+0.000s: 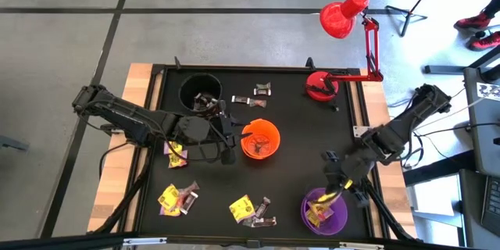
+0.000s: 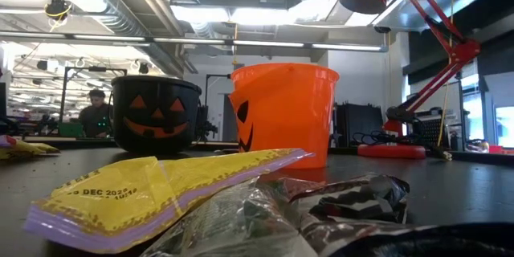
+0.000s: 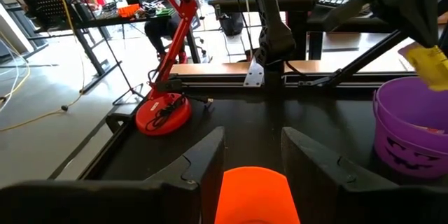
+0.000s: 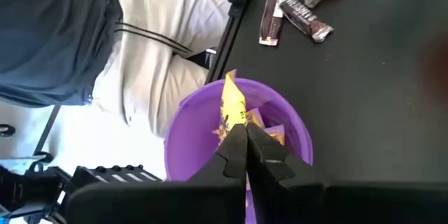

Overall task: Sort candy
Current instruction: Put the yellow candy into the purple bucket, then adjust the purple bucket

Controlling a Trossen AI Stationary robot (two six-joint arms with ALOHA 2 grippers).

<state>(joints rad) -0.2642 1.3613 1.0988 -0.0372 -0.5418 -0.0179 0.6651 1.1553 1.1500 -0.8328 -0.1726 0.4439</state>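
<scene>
My right gripper [image 4: 246,143] is shut on a yellow-wrapped candy [image 4: 233,105] right above the purple cup [image 1: 326,211], at the table's near right. More yellow candy lies inside that cup. My left gripper [image 3: 253,157] stands open at mid-table. It points at the orange cup [image 1: 260,139] with nothing between its fingers. Loose yellow and dark candy [image 1: 178,197] lies flat on the black mat near the front edge; another cluster [image 1: 251,209] lies beside it. A black cup [image 1: 199,92] stands at the far left. My right gripper pinches one end of the yellow wrapper [image 4: 238,122] between its two fingertips. The fingers slant down from the table's right side. The rest of the wrapper sticks out past the fingertips, lifted clear, over the mouth of the purple cup.
A red desk lamp [image 1: 320,86] stands at the far right of the mat. Dark wrapped pieces [image 1: 262,94] lie between the black cup and the lamp. A person [image 4: 140,49] stands close to the table's near right edge, beside the purple cup.
</scene>
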